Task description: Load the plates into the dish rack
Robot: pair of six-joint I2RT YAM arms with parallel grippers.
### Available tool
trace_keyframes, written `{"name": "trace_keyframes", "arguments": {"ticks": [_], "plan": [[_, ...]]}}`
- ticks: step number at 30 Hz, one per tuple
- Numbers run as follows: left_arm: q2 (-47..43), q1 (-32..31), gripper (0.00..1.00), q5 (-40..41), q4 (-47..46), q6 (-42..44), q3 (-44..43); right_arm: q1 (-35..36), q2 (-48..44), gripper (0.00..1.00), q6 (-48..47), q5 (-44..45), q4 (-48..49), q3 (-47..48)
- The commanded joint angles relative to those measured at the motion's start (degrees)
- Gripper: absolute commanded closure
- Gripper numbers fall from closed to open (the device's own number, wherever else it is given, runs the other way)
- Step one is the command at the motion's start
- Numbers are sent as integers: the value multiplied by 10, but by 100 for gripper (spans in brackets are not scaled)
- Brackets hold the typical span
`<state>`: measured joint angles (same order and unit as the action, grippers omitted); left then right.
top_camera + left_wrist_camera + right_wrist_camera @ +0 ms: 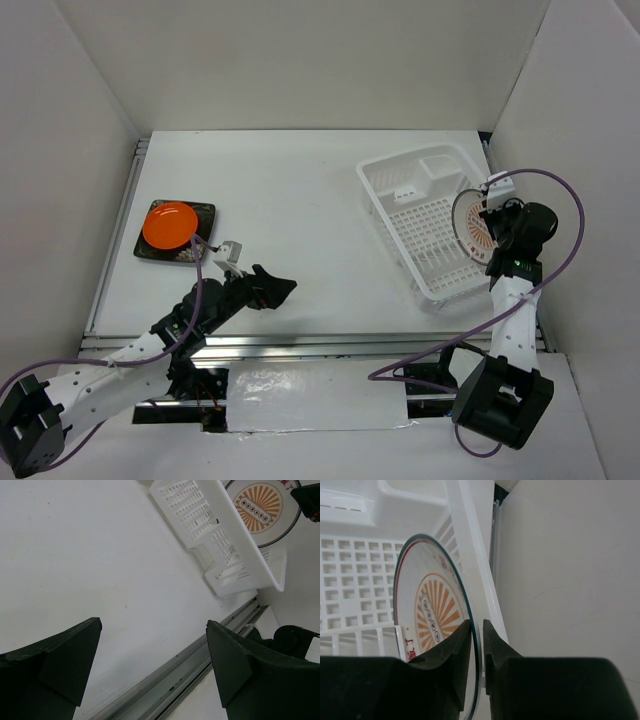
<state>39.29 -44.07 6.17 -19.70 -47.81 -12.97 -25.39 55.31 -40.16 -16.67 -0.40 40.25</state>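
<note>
Straddling the sunburst plate [432,615] at the dish rack [350,580], the right pincer [476,626]: clenched or released, cannot tell.

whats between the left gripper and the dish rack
Only bare white table between the left gripper and the dish rack, shown in the top and left wrist views.

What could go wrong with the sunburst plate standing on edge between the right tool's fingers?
1. The sunburst plate stands on edge close to the side wall of the dish rack; released here, it may tip over the wall or fall flat.
2. The right tool straddles only its thin rim, with a gap showing, so it might slip early.
</note>
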Motion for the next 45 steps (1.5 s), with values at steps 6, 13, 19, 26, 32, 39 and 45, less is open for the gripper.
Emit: {"name": "trace_keyframes", "arguments": {"ticks": [6, 13, 19, 26, 32, 39, 45], "plan": [[-13, -3, 1, 13, -20, 9, 0, -4, -7, 70, -4, 14, 34, 11], [-18, -2, 1, 15, -17, 9, -1, -4, -9, 66, 6, 15, 35, 16], [-18, -3, 0, 15, -13, 7, 0, -4, -18, 43, 18, 18, 43, 14], [-28, -2, 1, 16, -7, 5, 0, -4, -36, 41, 52, 29, 77, 11], [-29, -3, 0, 18, -6, 5, 0, -4, -52, 38, 117, 23, 130, 17], [-28, -3, 0, 26, 0, 4, -5, -3, -35, 38, 361, 48, 139, 111], [-25, -3, 1, 41, 18, 4, -15, 33, -34, 38, 459, 35, 208, 110]]}}
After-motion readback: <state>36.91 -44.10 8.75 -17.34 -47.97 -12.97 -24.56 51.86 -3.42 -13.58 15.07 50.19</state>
